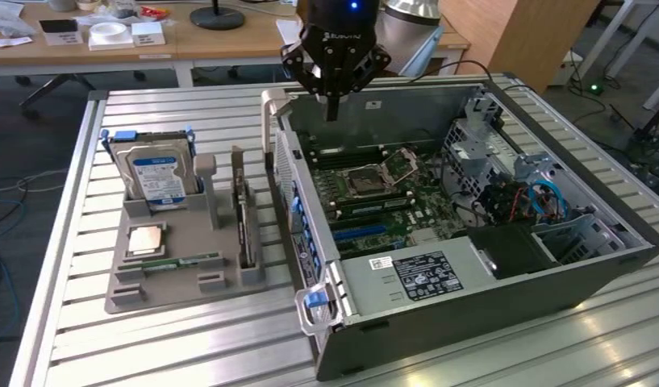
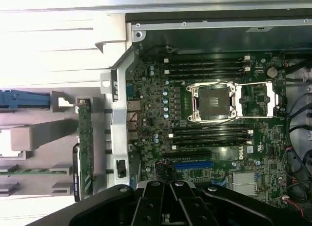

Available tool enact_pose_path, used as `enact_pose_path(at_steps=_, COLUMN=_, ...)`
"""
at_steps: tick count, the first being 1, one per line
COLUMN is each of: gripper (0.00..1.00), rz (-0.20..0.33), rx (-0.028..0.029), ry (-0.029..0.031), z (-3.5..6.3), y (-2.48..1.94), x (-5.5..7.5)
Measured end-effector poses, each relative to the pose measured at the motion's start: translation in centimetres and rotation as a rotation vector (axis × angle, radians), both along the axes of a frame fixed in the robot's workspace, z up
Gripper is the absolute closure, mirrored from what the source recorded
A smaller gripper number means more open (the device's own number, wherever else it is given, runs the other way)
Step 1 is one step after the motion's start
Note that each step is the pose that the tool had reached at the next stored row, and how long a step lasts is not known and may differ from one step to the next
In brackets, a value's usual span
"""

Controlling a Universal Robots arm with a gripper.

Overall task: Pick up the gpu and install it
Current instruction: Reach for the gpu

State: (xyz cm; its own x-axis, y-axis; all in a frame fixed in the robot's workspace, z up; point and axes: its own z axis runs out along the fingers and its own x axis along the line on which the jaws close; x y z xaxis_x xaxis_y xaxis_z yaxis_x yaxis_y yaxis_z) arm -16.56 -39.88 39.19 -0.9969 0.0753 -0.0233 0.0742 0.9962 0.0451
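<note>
Currently gripper [image 1: 331, 111] hovers above PC case [image 1: 587, 266] rim, jaws pressed together, empty. Gpu [image 1: 243, 218] stands on edge in grey holder [image 1: 168, 294] just beside case, slotted upright prob. for easy grasp.

**Robotics laboratory bench set in an office-like room.** The gripper [image 1: 331, 111] hangs over an open computer case [image 1: 587, 270], whose motherboard [image 1: 377, 189] lies exposed just below it. The case rests on a table of ribbed aluminium slats [image 1: 168, 113], a surface suited to test rigs. On the same table, to the exterior view's left of the gripper and nearer the camera, sits a grey parts holder [image 1: 162, 286]. Beyond the gripper stand wooden desks [image 1: 243, 44] carrying small white boxes [image 1: 112, 34] and what appears to be a lamp base [image 1: 217, 18]. Loose cables [image 1: 4, 189] trail on the floor, well off to the exterior view's left of the gripper.
</note>
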Motion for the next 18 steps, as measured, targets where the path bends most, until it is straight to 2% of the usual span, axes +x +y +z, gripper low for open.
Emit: enact_pose_path(at_steps=18, gripper=0.89, rz=0.0, rx=0.0, ry=0.0, z=-0.08, y=0.18, x=-3.3)
